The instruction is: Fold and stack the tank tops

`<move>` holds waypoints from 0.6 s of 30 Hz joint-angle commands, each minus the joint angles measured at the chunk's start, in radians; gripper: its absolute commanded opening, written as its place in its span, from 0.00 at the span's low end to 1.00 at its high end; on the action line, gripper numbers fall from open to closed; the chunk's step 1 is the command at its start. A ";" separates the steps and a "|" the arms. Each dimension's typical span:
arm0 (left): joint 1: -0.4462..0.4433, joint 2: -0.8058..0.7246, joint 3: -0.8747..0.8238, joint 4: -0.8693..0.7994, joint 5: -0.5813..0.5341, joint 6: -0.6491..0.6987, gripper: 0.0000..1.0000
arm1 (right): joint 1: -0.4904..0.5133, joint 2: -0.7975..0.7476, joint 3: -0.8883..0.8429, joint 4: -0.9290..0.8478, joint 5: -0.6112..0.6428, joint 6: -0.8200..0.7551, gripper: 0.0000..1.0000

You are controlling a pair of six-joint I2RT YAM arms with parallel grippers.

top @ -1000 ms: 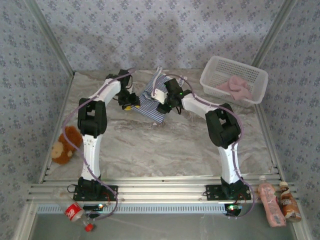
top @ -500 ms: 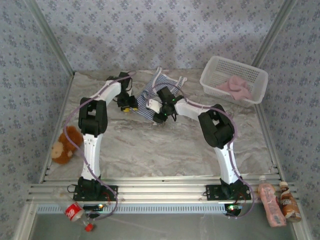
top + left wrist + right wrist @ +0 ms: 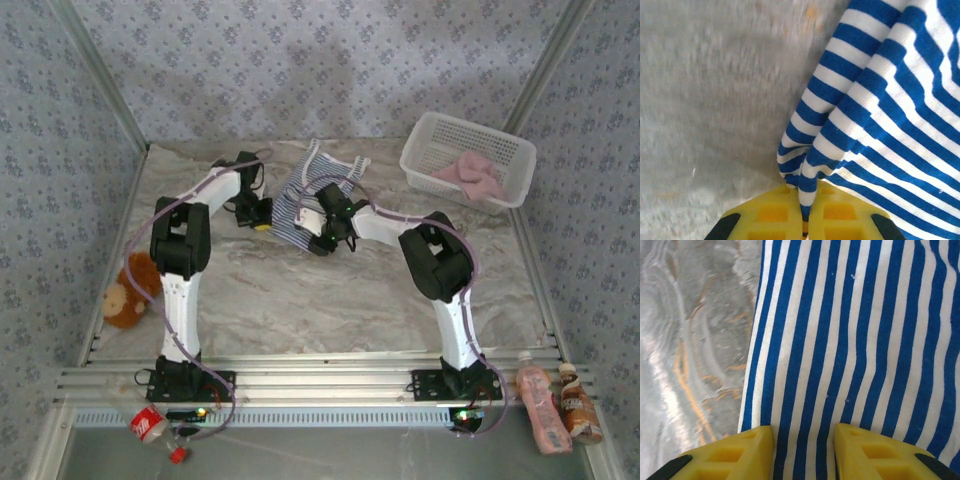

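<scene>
A striped tank top (image 3: 291, 202) lies spread at the back middle of the marble table (image 3: 330, 300). My left gripper (image 3: 262, 221) is at its left edge. In the left wrist view the yellow fingers (image 3: 765, 215) are shut on a pinched fold of the striped tank top (image 3: 880, 125), left gripper (image 3: 805, 202). My right gripper (image 3: 322, 240) sits on the top's near part. In the right wrist view its jaws stand apart over the flat striped tank top (image 3: 850, 330), right gripper (image 3: 803, 445) open. The pink tank top (image 3: 470, 175) lies crumpled in the basket.
A white lattice basket (image 3: 414, 140) stands at the back right. A brown plush toy (image 3: 125, 295) lies at the table's left edge. Three bottles (image 3: 540, 408) lie by the near rail. Wallpapered walls close in the back and sides.
My left gripper has shut on the striped top's left edge. My right gripper has moved nearer over the top, and the cloth has shifted with it.
</scene>
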 commanded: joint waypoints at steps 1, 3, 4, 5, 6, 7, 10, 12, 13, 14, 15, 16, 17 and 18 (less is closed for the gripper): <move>-0.027 -0.111 -0.160 -0.034 0.013 -0.056 0.02 | 0.030 -0.046 -0.093 -0.115 -0.022 0.017 0.40; -0.049 -0.187 -0.268 -0.009 0.022 -0.088 0.02 | 0.049 -0.093 -0.139 -0.133 -0.034 0.027 0.40; -0.066 -0.225 -0.324 0.003 0.032 -0.110 0.02 | 0.058 -0.119 -0.166 -0.142 -0.041 0.030 0.40; -0.085 -0.259 -0.374 0.015 0.040 -0.130 0.02 | 0.069 -0.148 -0.193 -0.150 -0.059 0.037 0.40; -0.101 -0.285 -0.411 0.017 0.038 -0.147 0.02 | 0.076 -0.172 -0.210 -0.160 -0.067 0.047 0.40; -0.119 -0.315 -0.453 0.019 0.035 -0.165 0.03 | 0.087 -0.200 -0.228 -0.176 -0.074 0.050 0.40; -0.157 -0.406 -0.564 0.038 0.023 -0.232 0.03 | 0.104 -0.279 -0.268 -0.205 -0.115 0.080 0.40; -0.176 -0.461 -0.616 0.032 0.000 -0.263 0.03 | 0.110 -0.326 -0.276 -0.208 -0.135 0.106 0.40; -0.187 -0.487 -0.635 0.023 -0.012 -0.275 0.04 | 0.112 -0.346 -0.277 -0.199 -0.147 0.123 0.41; -0.196 -0.513 -0.653 0.015 -0.022 -0.287 0.06 | 0.112 -0.365 -0.281 -0.163 -0.146 0.147 0.41; -0.201 -0.530 -0.665 0.010 -0.025 -0.297 0.10 | 0.114 -0.374 -0.284 -0.128 -0.133 0.164 0.41; -0.201 -0.548 -0.680 0.006 -0.024 -0.305 0.13 | 0.117 -0.374 -0.284 -0.089 -0.109 0.169 0.41; -0.201 -0.563 -0.688 0.000 -0.027 -0.311 0.14 | 0.124 -0.365 -0.284 -0.056 -0.080 0.163 0.41; -0.200 -0.572 -0.689 -0.010 -0.036 -0.316 0.16 | 0.133 -0.351 -0.282 -0.036 -0.051 0.149 0.42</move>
